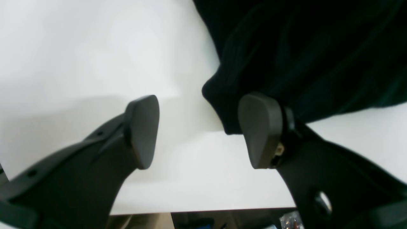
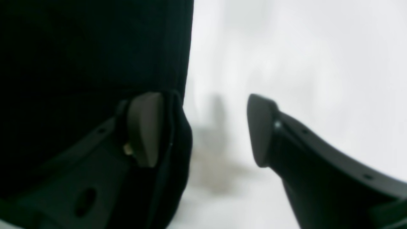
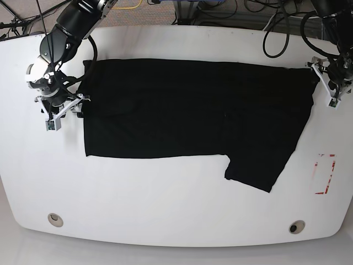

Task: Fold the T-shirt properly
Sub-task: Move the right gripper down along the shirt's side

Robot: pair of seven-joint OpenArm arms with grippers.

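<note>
While flat on table [image 3: 165, 210], T-shirt [image 3: 187, 110] lies between spread grippers.

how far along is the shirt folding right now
Early stage. Done: the T-shirt lies spread as a wide band on the table, apparently folded once lengthwise, one sleeve sticking out at the lower right. In hand: nothing gripped; the right gripper and left gripper sit at opposite shirt ends with jaws open, cloth lying against one finger of each. Left: tucking in that sleeve and folding it down to a compact rectangle.
</note>
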